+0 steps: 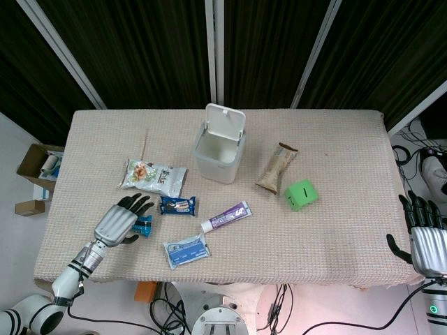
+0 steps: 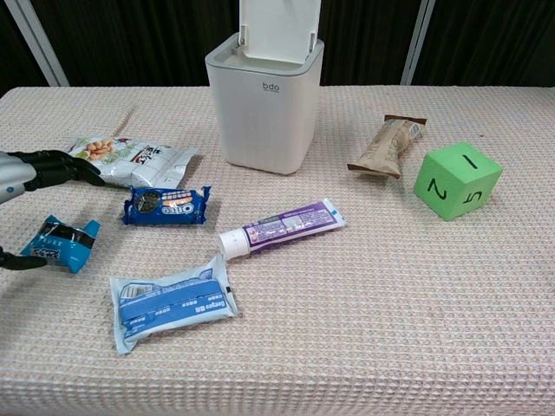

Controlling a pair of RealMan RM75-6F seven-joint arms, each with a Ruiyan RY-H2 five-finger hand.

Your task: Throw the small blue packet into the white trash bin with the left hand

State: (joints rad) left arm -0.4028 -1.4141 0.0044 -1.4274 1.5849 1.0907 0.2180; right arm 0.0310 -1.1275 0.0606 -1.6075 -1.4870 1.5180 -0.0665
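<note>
Left hand: left hand (image 1: 120, 222) sits near the table's front-left corner, fingers spread over the small blue packet (image 2: 61, 244), thumb tip touching its near edge; nothing gripped.
Right hand: right hand (image 1: 424, 237) off the table's front-right corner, fingers apart, holding nothing.
Small blue packet: flat on the table (image 1: 335, 174), near the left edge, front half.
White trash bin (image 2: 264, 102): lid up, toward the rear edge, centre.
Oreo pack (image 2: 165, 205): just right of the small blue packet.
</note>
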